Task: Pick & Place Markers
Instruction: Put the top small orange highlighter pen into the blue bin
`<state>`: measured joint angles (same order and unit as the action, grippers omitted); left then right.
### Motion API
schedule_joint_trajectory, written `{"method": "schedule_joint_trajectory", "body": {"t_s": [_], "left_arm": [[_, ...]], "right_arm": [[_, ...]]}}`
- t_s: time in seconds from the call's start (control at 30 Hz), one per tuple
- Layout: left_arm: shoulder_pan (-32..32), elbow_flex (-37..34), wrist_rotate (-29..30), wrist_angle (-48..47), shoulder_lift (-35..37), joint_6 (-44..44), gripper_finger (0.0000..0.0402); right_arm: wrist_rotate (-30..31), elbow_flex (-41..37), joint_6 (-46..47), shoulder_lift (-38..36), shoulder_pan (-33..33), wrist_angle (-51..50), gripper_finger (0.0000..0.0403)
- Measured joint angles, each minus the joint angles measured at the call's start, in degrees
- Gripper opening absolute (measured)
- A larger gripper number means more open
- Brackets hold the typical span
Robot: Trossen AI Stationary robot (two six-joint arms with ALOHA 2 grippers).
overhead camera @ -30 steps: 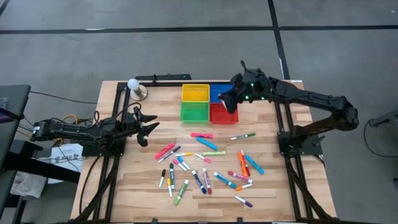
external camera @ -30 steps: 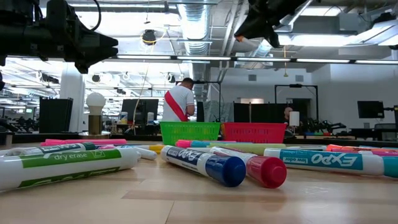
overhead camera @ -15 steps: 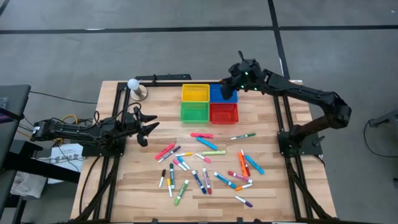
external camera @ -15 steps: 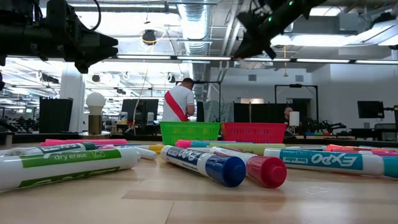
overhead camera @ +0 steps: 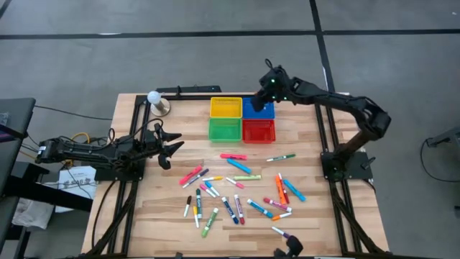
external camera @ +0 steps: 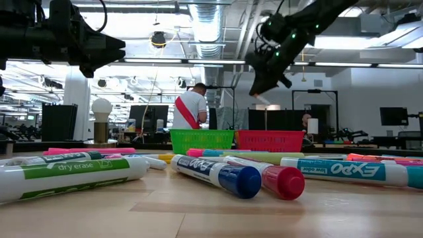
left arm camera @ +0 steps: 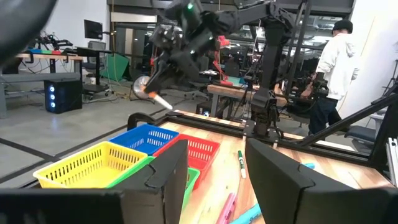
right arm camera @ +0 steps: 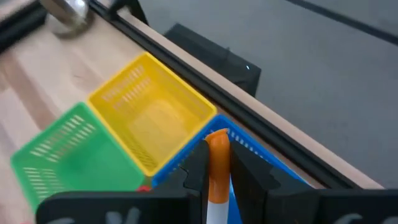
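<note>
Two of the markers (external camera: 218, 173) lying closest in the low view carry readable print: a green-banded one at lower left (external camera: 69, 173) says "dry erase", and a blue-lettered one at lower right (external camera: 344, 170) reads "EXPO". The rest are scattered across the lower middle of the wooden counter (overhead camera: 154, 216) in the high view, pink, green, blue, orange and purple mixed together, none inside a basket.

At the upper middle of the high view four mesh baskets sit in a tight square: yellow basket (overhead camera: 225, 107) and blue basket (overhead camera: 253, 109) at the back, green basket (overhead camera: 224, 129) and red basket (overhead camera: 259, 131) in front. The right pincer (overhead camera: 263, 96) hangs over the blue basket, clenched on an orange-capped marker (right arm camera: 217, 163) that points down toward the blue mesh.

The left pincer (overhead camera: 167, 147) waits at the centre-left counter edge, fingers spread and gripping nothing.

A white bulb-shaped lamp (overhead camera: 154, 98) stands at the counter's upper left corner. Beyond the counter, the low view shows a person (external camera: 191, 106) in white with a red sash; another person (left arm camera: 331, 59) in white stands at the upper right of the left wrist view.
</note>
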<state>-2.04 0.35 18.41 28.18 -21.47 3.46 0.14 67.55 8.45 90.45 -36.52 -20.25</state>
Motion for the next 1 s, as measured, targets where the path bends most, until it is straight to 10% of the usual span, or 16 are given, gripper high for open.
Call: {"method": "schedule_joint_trajectory", "body": {"t_s": [1.0], "left_arm": [[0.0, 0.0, 0.0, 0.0, 0.0, 0.0, 0.0161]], "right_arm": [[1.6, 0.1, -2.9, 13.6, -3.2, 2.8, 0.0046]]}}
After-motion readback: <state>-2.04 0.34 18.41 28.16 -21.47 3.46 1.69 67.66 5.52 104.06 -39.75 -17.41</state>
